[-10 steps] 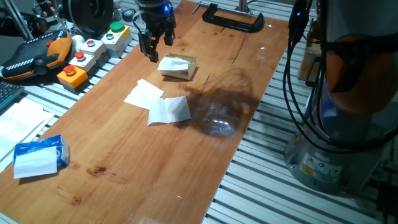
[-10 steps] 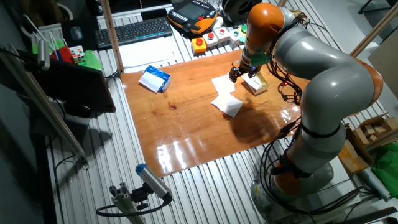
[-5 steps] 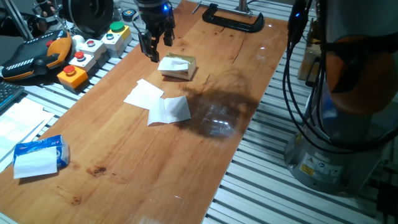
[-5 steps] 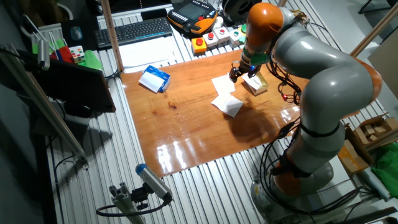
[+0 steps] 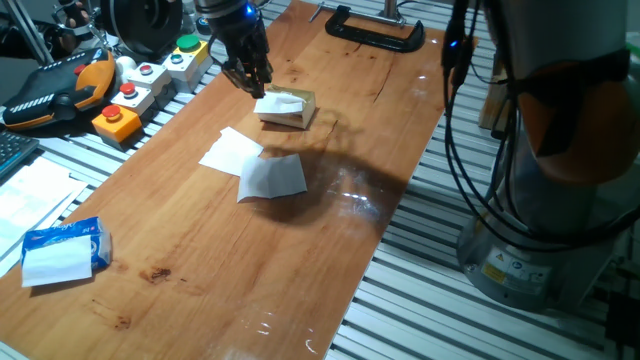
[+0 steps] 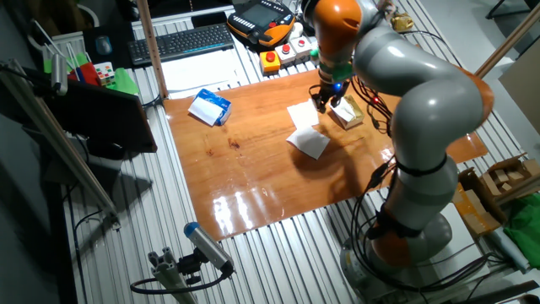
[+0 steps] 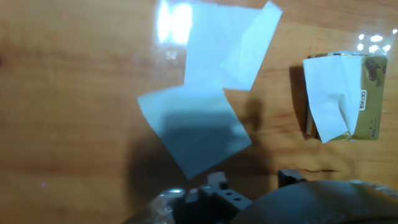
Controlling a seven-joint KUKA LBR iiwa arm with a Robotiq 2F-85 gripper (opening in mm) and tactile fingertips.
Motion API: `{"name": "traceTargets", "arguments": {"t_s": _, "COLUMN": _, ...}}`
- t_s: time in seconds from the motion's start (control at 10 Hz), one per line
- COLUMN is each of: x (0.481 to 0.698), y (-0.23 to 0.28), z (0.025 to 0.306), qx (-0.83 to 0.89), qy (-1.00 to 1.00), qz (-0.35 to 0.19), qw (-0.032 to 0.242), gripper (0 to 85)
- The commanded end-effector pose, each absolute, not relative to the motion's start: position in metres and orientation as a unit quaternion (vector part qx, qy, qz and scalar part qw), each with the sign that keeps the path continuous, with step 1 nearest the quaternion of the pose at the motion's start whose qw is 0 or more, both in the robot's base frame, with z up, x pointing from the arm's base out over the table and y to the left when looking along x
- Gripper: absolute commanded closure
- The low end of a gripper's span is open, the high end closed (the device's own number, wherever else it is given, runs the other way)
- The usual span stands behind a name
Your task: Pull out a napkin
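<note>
The napkin (image 5: 279,100) is a crumpled white tuft that sticks out of the top of a small tan-gold box (image 5: 298,114) on the wooden table. Both also show in the other fixed view, napkin (image 6: 340,107) and box (image 6: 349,116), and at the right of the hand view, napkin (image 7: 331,99) and box (image 7: 368,93). My gripper (image 5: 250,82) hangs just left of the box, above the table, and touches nothing. In the hand view the gripper (image 7: 252,180) has its two fingertips apart and nothing between them.
Two flat white sheets (image 5: 232,152) (image 5: 272,176) lie overlapping in front of the box. A blue tissue packet (image 5: 62,250) lies at the near left. Button boxes (image 5: 150,75) and a pendant stand along the left edge. A black clamp (image 5: 375,30) sits at the far end.
The arm has turned and swung left. The gripper has rotated. The napkin and box have not moved.
</note>
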State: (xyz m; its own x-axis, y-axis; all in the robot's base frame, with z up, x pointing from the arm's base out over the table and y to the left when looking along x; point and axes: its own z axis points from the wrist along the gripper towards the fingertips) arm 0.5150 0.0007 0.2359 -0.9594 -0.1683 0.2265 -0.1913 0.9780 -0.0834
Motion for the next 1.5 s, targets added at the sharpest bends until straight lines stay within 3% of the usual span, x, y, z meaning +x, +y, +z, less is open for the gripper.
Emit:
{"name": "traceTargets", "arguments": {"t_s": 0.0, "x": 0.5149, "y": 0.0007, "z": 0.2359, "qx": 0.092, "qy": -0.987, "qz": 0.053, "qw": 0.117, "gripper": 84.0}}
{"name": "traceTargets", "arguments": {"t_s": 1.4, "x": 0.5147, "y": 0.0006, "z": 0.2358, "qx": 0.097, "qy": -0.987, "qz": 0.051, "qw": 0.115, "gripper": 84.0}}
